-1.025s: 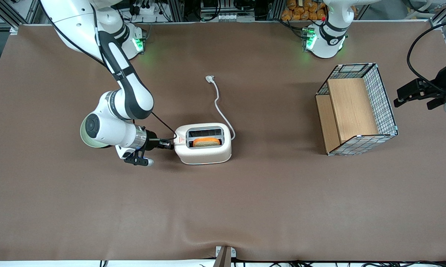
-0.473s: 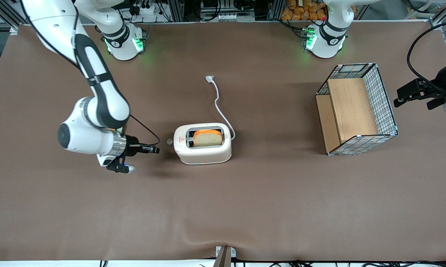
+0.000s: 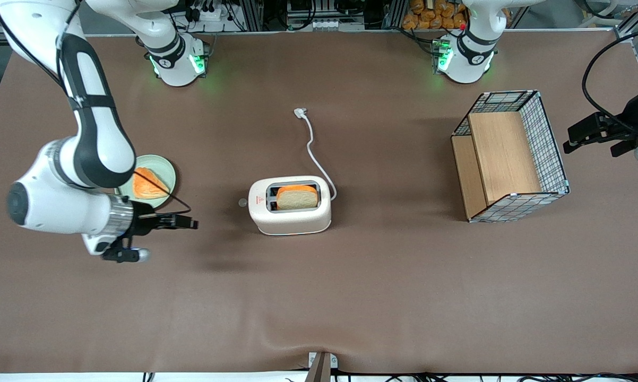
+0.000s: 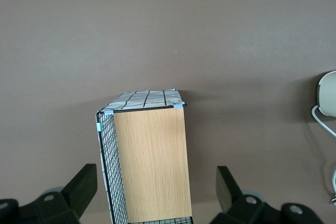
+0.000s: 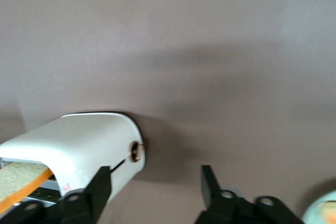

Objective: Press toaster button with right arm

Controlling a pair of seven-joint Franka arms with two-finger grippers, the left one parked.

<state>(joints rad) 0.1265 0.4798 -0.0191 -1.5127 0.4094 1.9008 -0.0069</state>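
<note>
The white toaster (image 3: 290, 206) stands mid-table with a slice of toast (image 3: 296, 197) sticking up out of its slot. Its small grey button (image 3: 242, 202) projects from the narrow end that faces the working arm. My right arm (image 3: 93, 132) reaches in from the working arm's end, and its black gripper (image 3: 190, 223) hangs open and empty above the cloth, well short of the button. In the right wrist view the button (image 5: 135, 151) shows on the toaster (image 5: 89, 140), ahead of the open gripper (image 5: 155, 184), with nothing between the fingers (image 5: 102, 182).
A pale green plate (image 3: 165, 171) holding an orange-edged toast slice (image 3: 148, 183) lies beside the arm's wrist. The toaster's white cord (image 3: 313, 151) runs to a plug (image 3: 300, 112) farther from the camera. A wire-and-wood basket (image 3: 510, 156) stands toward the parked arm's end.
The gripper has pulled back from the toaster's end toward the working arm's end. The toast has popped up in the slot. The green plate has come into view.
</note>
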